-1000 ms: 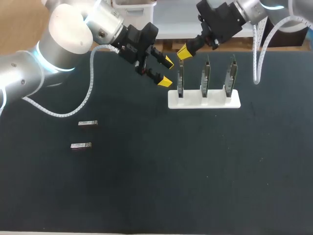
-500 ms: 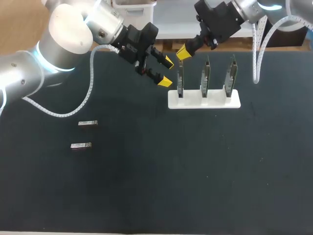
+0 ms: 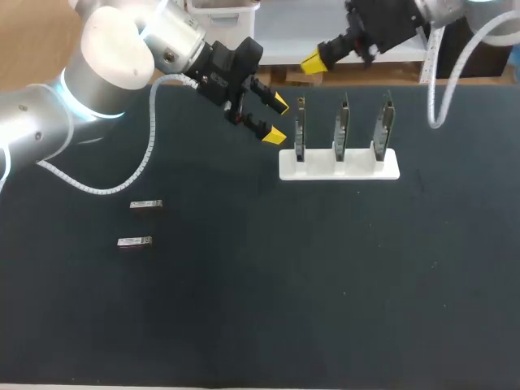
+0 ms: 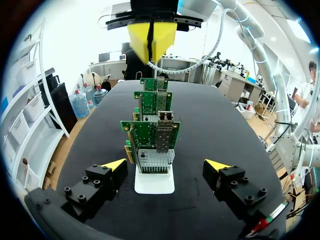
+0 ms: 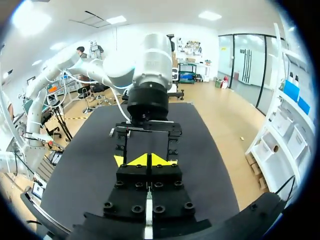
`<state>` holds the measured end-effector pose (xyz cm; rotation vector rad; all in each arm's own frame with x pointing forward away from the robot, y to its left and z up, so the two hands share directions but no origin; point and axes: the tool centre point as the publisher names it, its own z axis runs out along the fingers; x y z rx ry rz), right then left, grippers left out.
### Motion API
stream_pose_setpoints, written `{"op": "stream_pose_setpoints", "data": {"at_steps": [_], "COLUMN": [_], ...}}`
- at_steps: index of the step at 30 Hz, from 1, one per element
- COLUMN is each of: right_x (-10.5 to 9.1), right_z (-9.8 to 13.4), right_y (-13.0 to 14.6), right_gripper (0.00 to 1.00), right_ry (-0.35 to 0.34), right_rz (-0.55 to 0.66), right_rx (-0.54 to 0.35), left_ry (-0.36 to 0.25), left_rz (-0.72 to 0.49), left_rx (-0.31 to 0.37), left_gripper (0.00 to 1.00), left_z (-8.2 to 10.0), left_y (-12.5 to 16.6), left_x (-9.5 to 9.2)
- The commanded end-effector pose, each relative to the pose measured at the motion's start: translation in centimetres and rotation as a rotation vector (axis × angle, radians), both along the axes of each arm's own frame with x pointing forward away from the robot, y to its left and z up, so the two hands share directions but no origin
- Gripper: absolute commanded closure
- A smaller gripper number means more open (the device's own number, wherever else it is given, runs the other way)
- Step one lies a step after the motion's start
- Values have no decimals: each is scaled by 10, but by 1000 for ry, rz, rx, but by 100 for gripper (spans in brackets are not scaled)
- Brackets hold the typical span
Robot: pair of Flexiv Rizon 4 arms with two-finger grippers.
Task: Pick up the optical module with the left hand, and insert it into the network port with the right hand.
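Dark matting covers the bench [image 3: 325, 284]. Toward its left side lie one optical module [image 3: 146, 205] and, just beside it on the robot's side, a second optical module [image 3: 134, 242], both flat and untouched. Well apart from them, at the far middle, a white holder [image 3: 361, 166] carries three network cards [image 3: 300, 134] standing on edge in a row.

The left claw [image 3: 276, 119] hovers just beside the end card, fingers spread wide with nothing between them. In its wrist view the cards line up straight ahead, the nearest showing a metal port cage [image 4: 164, 135]. The right claw [image 3: 313, 61] is held up near the bench's far edge, behind the cards, its yellow tips pressed together with nothing visible between them.

A module already looks seated in the end card's port, and the next pick-up looks not yet begun. To do it well, the left arm should swing away from the cards without clipping them. It should then come down over one module with its fingers straddling the narrow sides and close squarely, leaving the insertion end free for the right claw. The module is small and low, so a shallow or skewed grip could flick it aside. The right claw must open before any handover.
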<state>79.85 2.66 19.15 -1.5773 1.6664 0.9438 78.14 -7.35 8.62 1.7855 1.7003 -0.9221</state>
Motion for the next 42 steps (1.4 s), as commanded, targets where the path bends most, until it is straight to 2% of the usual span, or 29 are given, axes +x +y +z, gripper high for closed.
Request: {"op": "stream_pose_setpoints", "data": {"at_steps": [1, 9, 16, 28, 42], "right_x": [-15, -21, -24, -22, -21], "right_z": [6, -1, -7, -26, -34], "right_y": [-27, -62, -78, -89, -87], "right_gripper": [100, 100, 100, 100, 100], "right_ry": [-22, 2, 16, 77, 83], "right_rz": [-23, 5, 28, 84, 67], "right_rx": [9, 3, -26, -38, -37], "left_ry": [2, 2, 2, 2, 2], "left_rz": [-4, -4, -4, -4, -4], "left_rx": [2, 2, 2, 2, 2], "left_gripper": [0, 0, 0, 0, 0], "left_z": [0, 0, 0, 0, 0], "left_y": [0, 0, 0, 0, 0], "left_x": [2, 2, 2, 2, 2]}}
